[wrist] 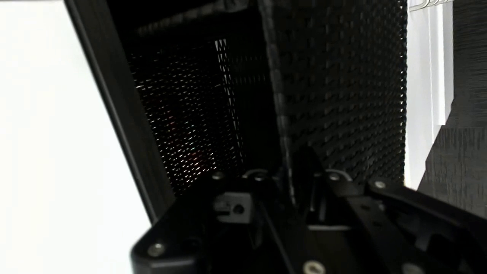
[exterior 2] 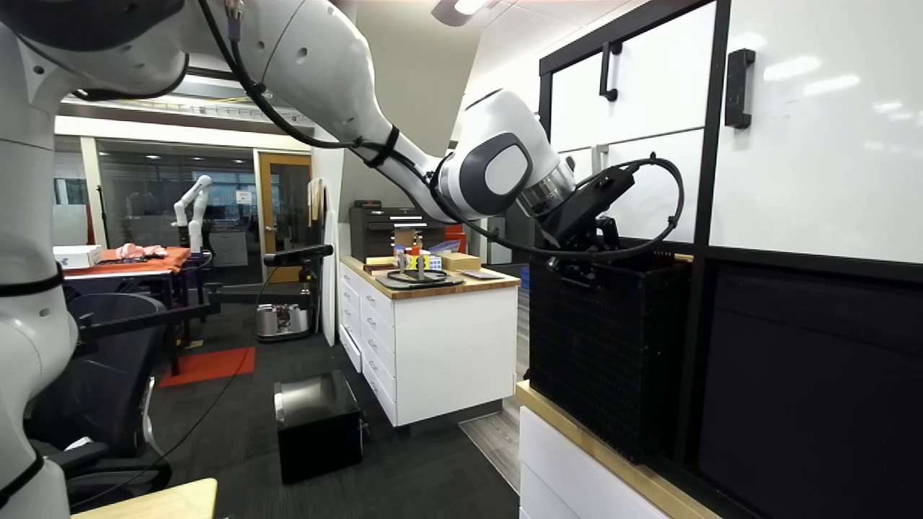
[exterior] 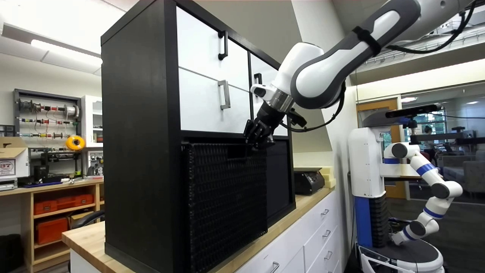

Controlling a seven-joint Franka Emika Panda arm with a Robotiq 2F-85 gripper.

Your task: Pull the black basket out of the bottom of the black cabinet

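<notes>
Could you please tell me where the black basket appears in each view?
In an exterior view: black basket at lower centre, jutting from the black cabinet.
In an exterior view: black basket right of centre, mostly in the lower half.
In the wrist view: black basket across the upper middle, its ribbed front right of its rim.
Shared landmark: the hand, at the black basket's top rim in all three.

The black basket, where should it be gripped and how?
Likely the top rim of the black basket, taken from above and in front: its thin front wall juts from the black cabinet with open space behind it, and the gripper straddles it.
</notes>
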